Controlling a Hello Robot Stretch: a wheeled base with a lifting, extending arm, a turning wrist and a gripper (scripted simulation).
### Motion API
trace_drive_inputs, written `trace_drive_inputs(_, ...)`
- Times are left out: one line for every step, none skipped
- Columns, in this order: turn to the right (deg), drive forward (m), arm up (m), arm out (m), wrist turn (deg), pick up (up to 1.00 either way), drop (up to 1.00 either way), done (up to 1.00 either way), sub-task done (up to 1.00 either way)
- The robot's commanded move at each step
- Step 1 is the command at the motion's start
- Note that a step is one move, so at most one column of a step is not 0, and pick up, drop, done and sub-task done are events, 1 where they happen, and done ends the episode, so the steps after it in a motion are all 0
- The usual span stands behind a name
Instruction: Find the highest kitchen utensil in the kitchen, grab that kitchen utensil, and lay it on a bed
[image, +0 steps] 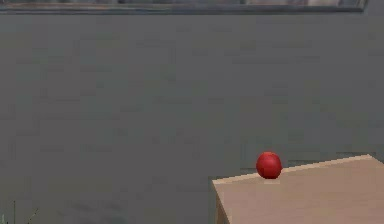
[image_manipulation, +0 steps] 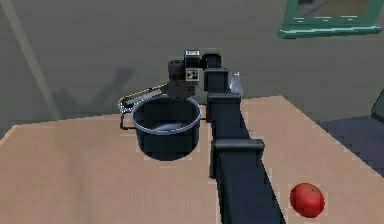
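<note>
A dark round pot (image_manipulation: 165, 132) with wire handles stands on a light wooden table (image_manipulation: 70, 175) in the arm side view. The dark arm (image_manipulation: 237, 155) reaches up over the table from the bottom edge. At its far end the gripper (image_manipulation: 181, 95) shows against the pot's far rim. Whether it touches the pot or holds anything I cannot tell.
A red ball-like thing (image_manipulation: 307, 200) lies on the table near the arm's base; it shows again as a red ball (image: 269, 165) on the table corner (image: 320, 195) in the forward view. A grey wall (image: 150, 100) stands ahead. A teal frame (image_manipulation: 330, 22) hangs at upper right.
</note>
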Motion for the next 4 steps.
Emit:
trace_drive_inputs(0.0, 0.0, 0.0, 0.0, 9.0, 0.0, 0.0, 0.0, 0.0)
trace_drive_inputs(0.0, 0.0, -0.3, 0.0, 0.0, 0.0, 0.0, 0.0, 0.0)
trace_drive_inputs(0.0, 0.0, 0.0, 0.0, 0.0, 1.0, 0.0, 0.0, 0.0)
trace_drive_inputs(0.0, 0.0, 0.1, 0.0, 0.0, 0.0, 0.0, 0.0, 0.0)
